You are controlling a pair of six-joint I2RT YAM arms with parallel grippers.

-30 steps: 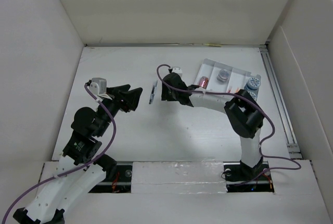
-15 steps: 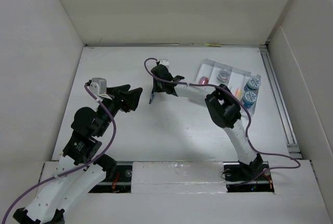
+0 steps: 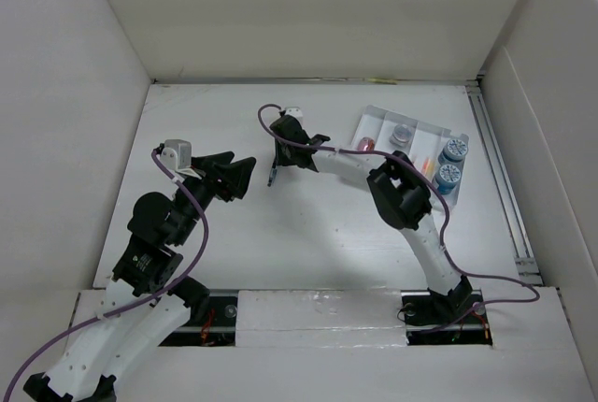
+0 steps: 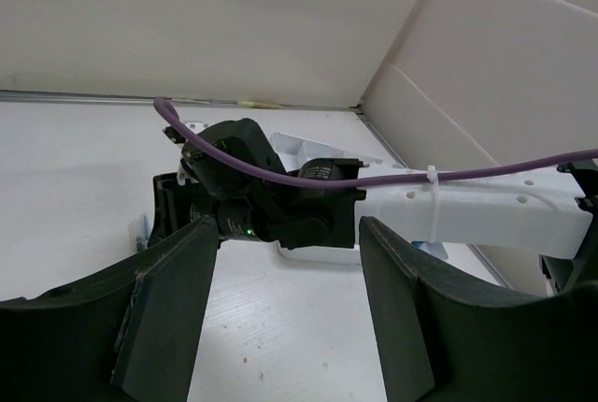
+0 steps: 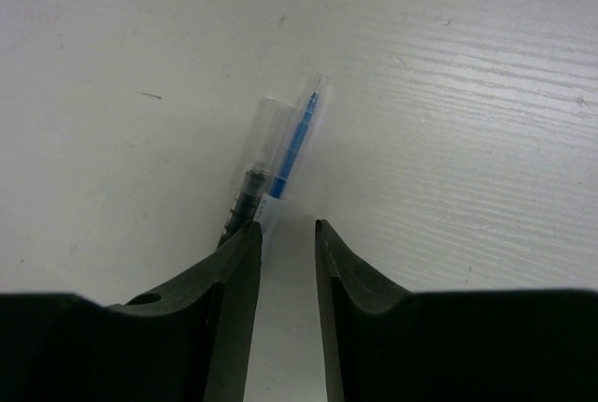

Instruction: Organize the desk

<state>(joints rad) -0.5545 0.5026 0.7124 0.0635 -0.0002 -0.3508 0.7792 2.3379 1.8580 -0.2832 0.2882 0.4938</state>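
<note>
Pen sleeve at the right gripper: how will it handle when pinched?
Pen sleeve looks thin and light, lying flat on the desk: probably hard to get under. Clear glossy wrap may slip; the pens inside might shift.

Matt desk, faintly grained; pens in clear glossy plastic sleeve; matt black fingers

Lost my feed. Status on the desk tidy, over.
Left gripper open, empty. Right gripper slightly open over pen packet on desk, not gripped. Nothing in the way.
</note>
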